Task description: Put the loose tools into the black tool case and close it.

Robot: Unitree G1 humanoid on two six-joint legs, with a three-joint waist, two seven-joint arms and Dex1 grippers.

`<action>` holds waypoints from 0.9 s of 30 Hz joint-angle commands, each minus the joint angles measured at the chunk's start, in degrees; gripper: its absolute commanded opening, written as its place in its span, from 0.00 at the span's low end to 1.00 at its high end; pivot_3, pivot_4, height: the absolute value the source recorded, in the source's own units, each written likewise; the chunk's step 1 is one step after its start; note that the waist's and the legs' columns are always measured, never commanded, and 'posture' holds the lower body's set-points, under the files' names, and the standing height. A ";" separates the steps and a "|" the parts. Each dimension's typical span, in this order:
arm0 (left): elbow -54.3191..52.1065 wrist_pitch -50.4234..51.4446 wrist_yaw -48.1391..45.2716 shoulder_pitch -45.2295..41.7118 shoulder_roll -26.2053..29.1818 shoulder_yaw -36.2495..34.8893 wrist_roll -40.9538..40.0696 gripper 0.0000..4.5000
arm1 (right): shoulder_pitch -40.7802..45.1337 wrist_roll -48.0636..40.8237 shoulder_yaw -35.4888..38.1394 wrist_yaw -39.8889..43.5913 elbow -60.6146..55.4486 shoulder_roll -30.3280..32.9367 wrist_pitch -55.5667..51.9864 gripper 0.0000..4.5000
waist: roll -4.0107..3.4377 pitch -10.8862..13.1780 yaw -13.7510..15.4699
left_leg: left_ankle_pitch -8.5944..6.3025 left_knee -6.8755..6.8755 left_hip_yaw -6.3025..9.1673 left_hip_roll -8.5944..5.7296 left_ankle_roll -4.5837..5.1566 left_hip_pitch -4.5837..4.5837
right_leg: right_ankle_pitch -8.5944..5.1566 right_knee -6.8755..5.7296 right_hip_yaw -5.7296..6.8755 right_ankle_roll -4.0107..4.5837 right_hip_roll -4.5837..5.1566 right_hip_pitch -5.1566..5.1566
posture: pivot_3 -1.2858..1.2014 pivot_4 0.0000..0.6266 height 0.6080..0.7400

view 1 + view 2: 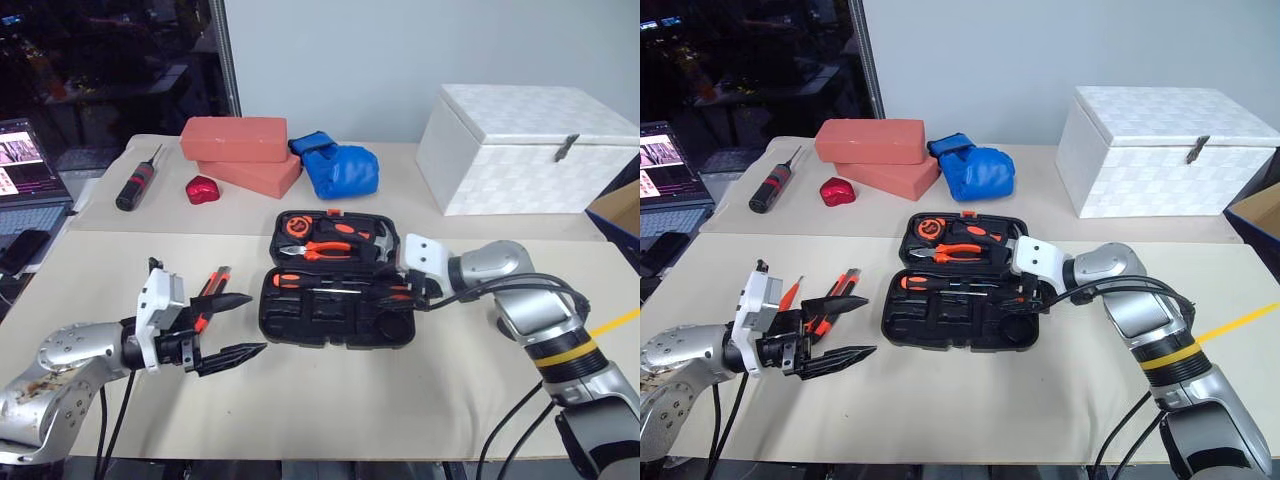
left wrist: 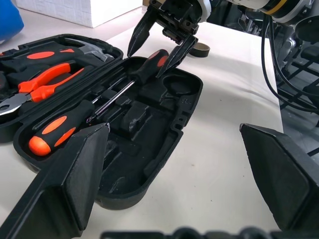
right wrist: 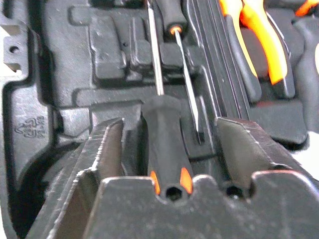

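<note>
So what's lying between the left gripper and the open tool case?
The utility knife, orange and black, lies on the table just beyond the left gripper; bare table runs from it to the black tool case. The right eye view shows it.

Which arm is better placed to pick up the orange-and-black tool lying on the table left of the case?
Left. Its open left claw hangs right beside that utility knife. The right claw is across the black tool case, straddling a screwdriver already lying inside.
</note>
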State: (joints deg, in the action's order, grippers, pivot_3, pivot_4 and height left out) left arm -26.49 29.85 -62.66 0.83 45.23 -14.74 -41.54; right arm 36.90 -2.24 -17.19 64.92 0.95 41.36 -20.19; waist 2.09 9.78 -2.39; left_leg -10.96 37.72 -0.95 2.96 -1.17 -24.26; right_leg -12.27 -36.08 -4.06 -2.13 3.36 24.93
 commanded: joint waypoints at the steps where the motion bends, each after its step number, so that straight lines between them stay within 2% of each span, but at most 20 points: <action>1: -0.53 -1.79 -0.26 -0.71 0.23 -0.27 0.12 1.00 | 0.92 1.05 0.01 0.22 0.69 0.12 0.66 0.39 | 0.00 0.00 0.00 | 0.00 0.00 0.00 0.00 0.00 0.00 | 0.00 0.00 0.00 0.00 0.00 0.00 | 0.52 0.24 1.00; 4: -0.49 -1.90 -0.42 -0.51 0.36 -0.40 0.18 1.00 | 1.25 1.60 -0.52 0.58 1.32 -0.45 1.11 0.16 | 0.01 0.00 -0.08 | 0.00 0.00 -0.01 0.00 0.00 0.01 | 0.00 0.00 0.00 0.00 0.00 0.00 | 0.52 0.24 1.00; 5: -0.52 -1.95 -0.41 -0.39 0.37 -0.46 0.21 1.00 | 1.46 1.65 -0.70 0.67 1.44 -0.76 1.12 0.14 | 0.01 0.00 -0.07 | 0.00 0.00 0.00 0.01 0.00 0.00 | 0.00 0.00 0.00 0.00 -0.01 0.00 | 0.52 0.24 1.00; 16: -1.25 -2.53 -0.16 1.18 0.27 -1.10 0.23 1.00 | 3.10 1.29 -1.31 1.13 1.14 -4.34 0.05 0.13 | 0.01 0.01 -0.15 | 0.01 0.00 0.02 0.01 0.01 0.02 | 0.03 -0.08 -0.01 0.03 -0.04 0.03 | 0.52 0.24 1.00; 27: -1.28 -2.92 -0.09 1.53 0.19 -0.92 0.37 1.00 | 2.60 5.26 -2.90 2.10 6.48 -2.06 5.37 0.13 | 0.01 0.01 0.01 | 0.00 0.00 0.01 0.00 0.00 0.01 | 0.01 -0.04 -0.01 0.02 -0.03 0.00 | 0.52 0.24 1.00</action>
State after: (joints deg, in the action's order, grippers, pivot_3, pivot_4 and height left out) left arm -26.30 28.62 -62.55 2.44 45.23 -14.66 -40.77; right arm 39.21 1.57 -19.97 66.27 6.64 37.82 -16.13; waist 2.09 9.78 -2.38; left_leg -10.96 37.72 -0.93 2.96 -1.16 -24.25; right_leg -12.26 -36.12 -4.06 -2.11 3.33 24.93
